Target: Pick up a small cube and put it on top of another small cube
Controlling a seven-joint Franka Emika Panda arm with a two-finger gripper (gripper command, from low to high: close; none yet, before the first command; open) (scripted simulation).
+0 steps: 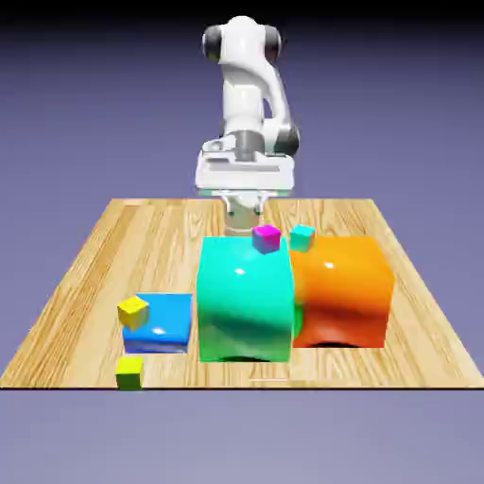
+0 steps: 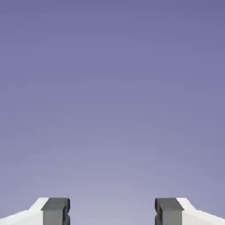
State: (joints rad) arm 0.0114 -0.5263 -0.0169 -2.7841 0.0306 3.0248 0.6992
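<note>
We see the gripper [image 2: 112,213] with a wide, empty gap between its fingers [image 2: 56,212]; only plain backdrop lies ahead in the hand view. On the table [image 1: 85,274], the big teal block [image 1: 243,301] and big orange block [image 1: 342,291] stand touching, walling the middle. The magenta cube [image 1: 266,238] sits on the teal block's top toward 1 o'clock, the cyan cube [image 1: 301,237] just beside it. The lime cube [image 1: 129,371] lies at 7 o'clock near the front edge, open from above; the low blue block [image 1: 161,322] carrying the yellow cube [image 1: 133,311] stands near it at 1 o'clock
</note>
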